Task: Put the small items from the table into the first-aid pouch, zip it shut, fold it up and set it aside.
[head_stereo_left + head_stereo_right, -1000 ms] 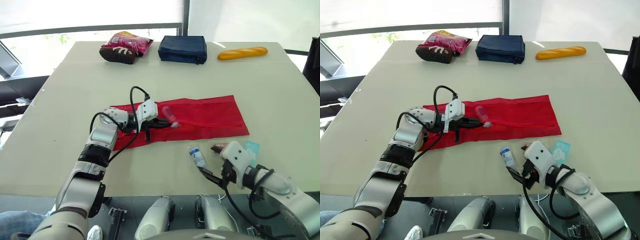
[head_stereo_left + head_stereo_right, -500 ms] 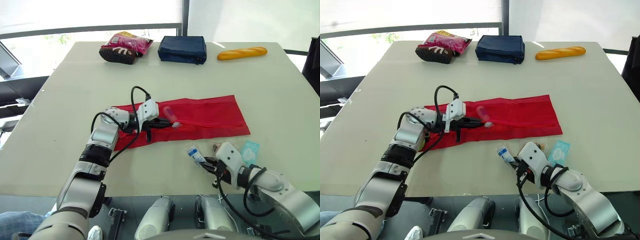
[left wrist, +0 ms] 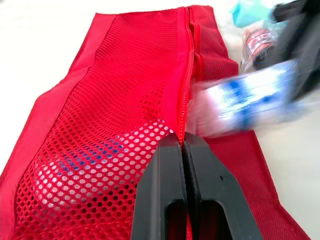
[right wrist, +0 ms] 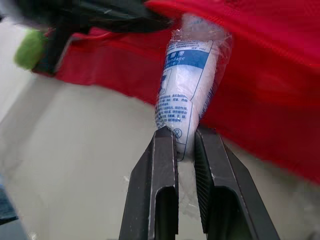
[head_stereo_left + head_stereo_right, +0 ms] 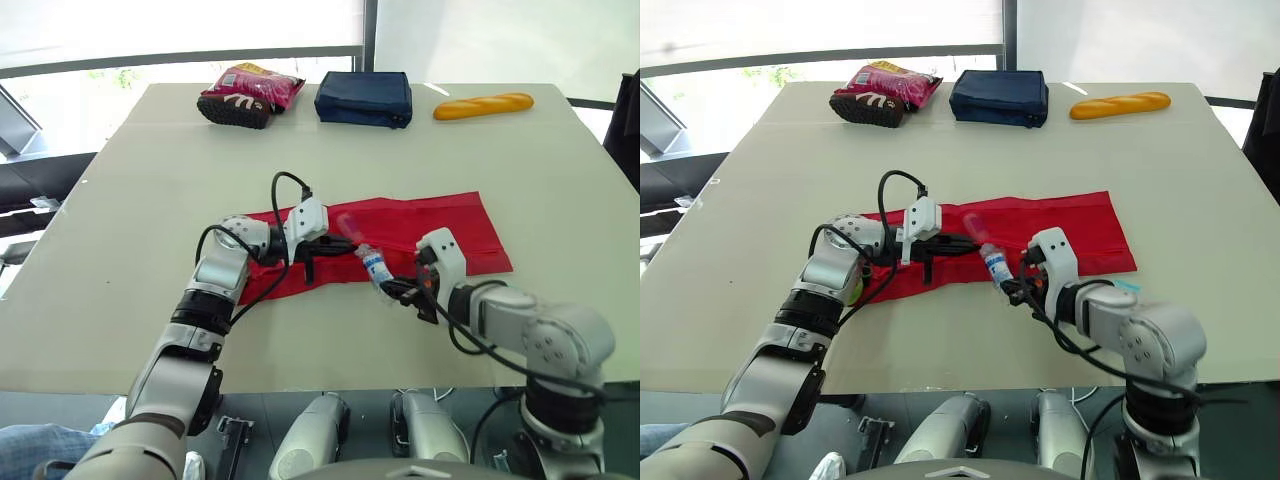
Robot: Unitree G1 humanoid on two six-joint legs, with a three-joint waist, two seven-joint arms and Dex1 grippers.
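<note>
Pale beige desk (image 5: 120, 180) beside a bright window carries a long red fabric pouch (image 5: 450, 225) with a mesh front, lying flat mid-desk. From the head, the left gripper (image 5: 328, 246) sits low on the pouch's left half and the right gripper (image 5: 395, 291) just beside its near edge. The wrist views add the detail — left fingers (image 3: 165, 190) pressed together on the mesh edge by the zip, a blue-marked item dim behind the mesh, and right fingers (image 4: 160, 175) clamped on a clear-wrapped white bandage roll (image 4: 190, 85) with blue print, its far end over the red fabric.
</note>
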